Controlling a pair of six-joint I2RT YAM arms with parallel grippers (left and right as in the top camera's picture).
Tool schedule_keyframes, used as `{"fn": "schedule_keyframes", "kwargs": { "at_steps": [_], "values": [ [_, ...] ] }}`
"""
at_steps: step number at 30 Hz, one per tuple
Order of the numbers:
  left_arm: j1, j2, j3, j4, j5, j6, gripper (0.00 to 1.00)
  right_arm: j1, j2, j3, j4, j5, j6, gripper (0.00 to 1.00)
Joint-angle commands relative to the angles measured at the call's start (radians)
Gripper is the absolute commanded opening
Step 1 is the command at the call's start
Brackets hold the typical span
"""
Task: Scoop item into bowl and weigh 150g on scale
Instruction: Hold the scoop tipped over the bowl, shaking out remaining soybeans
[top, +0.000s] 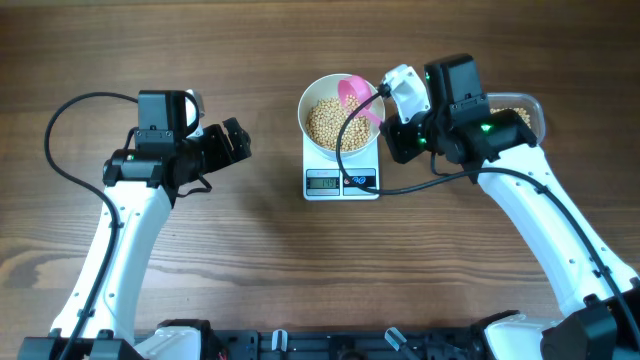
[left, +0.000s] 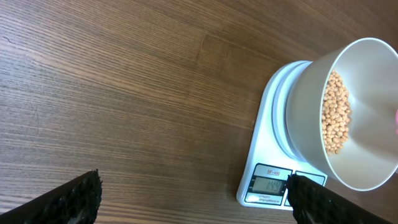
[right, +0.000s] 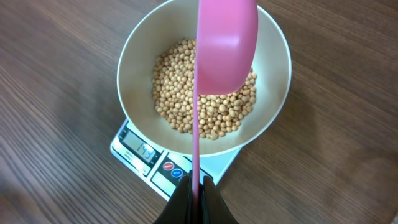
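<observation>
The white bowl (top: 312, 108) stands on the white scale (top: 341, 183) and holds a layer of tan beans (top: 328, 122). My right gripper (top: 396, 138) is shut on the thin handle of a pink scoop (top: 357, 94), whose cup hangs over the bowl's right side. In the right wrist view the scoop (right: 225, 43) is turned on edge above the beans (right: 177, 93), with the gripper (right: 194, 186) clamped on its handle. My left gripper (top: 238, 140) stands open left of the scale, holding nothing. In the left wrist view its fingers (left: 74, 199) frame bare wood, and the scale's display (left: 268, 185) reads 149.
A clear plastic tub (top: 524, 103) with more beans sits behind my right arm, mostly hidden by it. A black cable loops from the right wrist past the scale's front. The rest of the wooden table (top: 250, 260) is bare wood.
</observation>
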Motion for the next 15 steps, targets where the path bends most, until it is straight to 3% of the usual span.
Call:
{"fn": "schedule_keyframes", "kwargs": {
  "at_steps": [1,15],
  "values": [
    [-0.002,0.007,0.019,0.003,-0.003,0.008,1.0,0.004,-0.019,0.014,0.004,-0.029,0.027,0.04],
    [-0.002,0.007,0.019,0.003,-0.003,0.008,1.0,0.004,-0.019,0.014,0.009,-0.03,0.026,0.04]
  ]
}}
